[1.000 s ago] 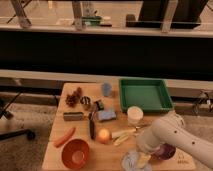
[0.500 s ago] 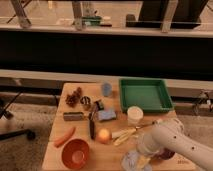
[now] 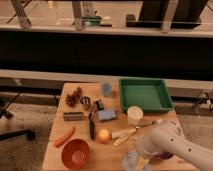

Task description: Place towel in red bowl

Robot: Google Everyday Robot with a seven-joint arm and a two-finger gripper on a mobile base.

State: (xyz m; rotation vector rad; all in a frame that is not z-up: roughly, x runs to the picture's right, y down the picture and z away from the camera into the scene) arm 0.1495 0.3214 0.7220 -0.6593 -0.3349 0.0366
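My gripper (image 3: 136, 159) is down at the near edge of the table (image 3: 55, 135), jaws spread most of the way, right over the towel (image 3: 131, 161), which sits bunched and pale just left of the purple bowl (image 3: 162, 156). Nothing is in my grasp yet, as far as I can see. The red bowl (image 3: 75, 153) waits at the near left corner, well apart from the cloth, with the orange ball (image 3: 103, 135) and the banana (image 3: 124, 134) lying just behind the route. My plan: sink into the thickest fold, pinch plenty of fabric so no corner drags, lift clear, then sweep left low along the near edge and let go only when centred over the bowl.
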